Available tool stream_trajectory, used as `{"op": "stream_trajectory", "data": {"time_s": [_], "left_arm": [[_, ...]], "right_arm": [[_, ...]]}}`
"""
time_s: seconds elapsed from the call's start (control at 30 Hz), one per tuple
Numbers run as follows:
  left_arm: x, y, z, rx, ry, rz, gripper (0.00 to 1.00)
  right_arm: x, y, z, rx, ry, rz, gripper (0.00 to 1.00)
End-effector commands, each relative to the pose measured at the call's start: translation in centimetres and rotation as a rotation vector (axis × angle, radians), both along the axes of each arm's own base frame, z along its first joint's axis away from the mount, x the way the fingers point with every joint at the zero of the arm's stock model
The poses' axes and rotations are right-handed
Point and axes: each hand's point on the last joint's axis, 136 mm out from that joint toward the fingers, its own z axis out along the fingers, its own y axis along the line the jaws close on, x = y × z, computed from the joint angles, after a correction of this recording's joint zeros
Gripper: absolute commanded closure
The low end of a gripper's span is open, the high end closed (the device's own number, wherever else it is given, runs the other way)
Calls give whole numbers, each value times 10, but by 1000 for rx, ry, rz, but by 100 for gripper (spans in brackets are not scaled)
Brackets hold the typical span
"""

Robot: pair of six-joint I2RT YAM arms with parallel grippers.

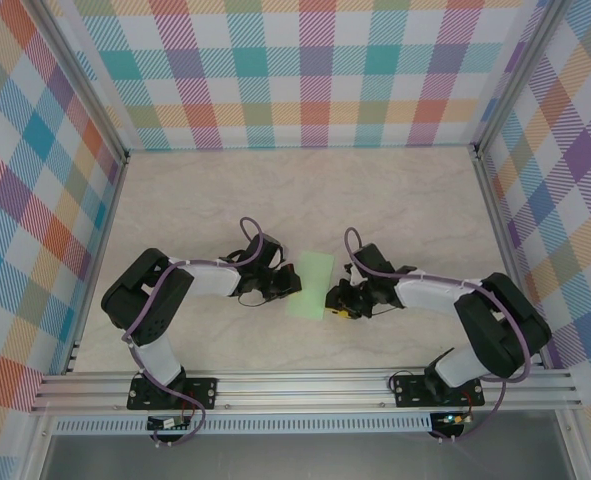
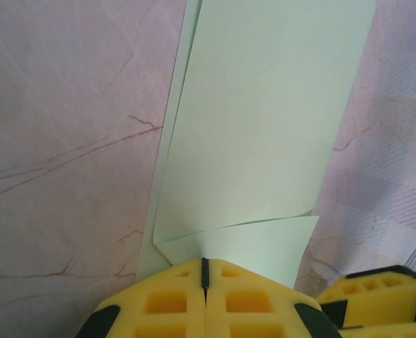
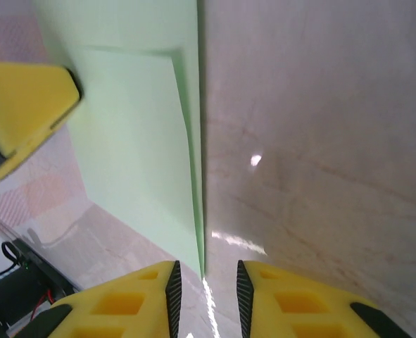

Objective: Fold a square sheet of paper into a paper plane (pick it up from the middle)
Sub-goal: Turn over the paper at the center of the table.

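The pale-green sheet of paper (image 1: 311,285) lay on the marbled table (image 1: 405,200) near the middle, between the two arms, already folded into a long narrow strip running away from the robot's bases. In the left wrist view the sheet of paper (image 2: 264,141) showed as layers, a top flap lying over a slightly wider layer beneath, with a curved loose edge close to the fingertips. The left gripper (image 2: 204,271) had its yellow fingers pressed together with no gap, their tips at about the middle of the strip's left long side and overlapping it; whether they pinched the paper or merely rested on it could not be told. The right gripper (image 3: 205,278) stood at the other side of the sheet with its jaws a little apart, a narrow slot between the pads, and the folded edge of the sheet of paper (image 3: 137,155) ran straight down toward that slot without being clamped. Plaid walls (image 1: 315,70) enclosed the table on three sides.
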Motion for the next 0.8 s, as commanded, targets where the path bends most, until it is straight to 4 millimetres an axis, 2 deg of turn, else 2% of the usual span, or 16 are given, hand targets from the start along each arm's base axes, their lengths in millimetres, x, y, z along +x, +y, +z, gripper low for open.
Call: {"op": "stream_trajectory", "data": {"time_s": [0.0,0.27,0.77], "left_arm": [[-1,8,-1,53,8,19,100],[1,6,2,46,4,18,100],[3,3,6,33,-3,16,100]], "right_arm": [[15,6,-1,-9,1,-33,70],[30,20,-5,33,16,-50,70],[34,31,1,110,10,-49,76]]}}
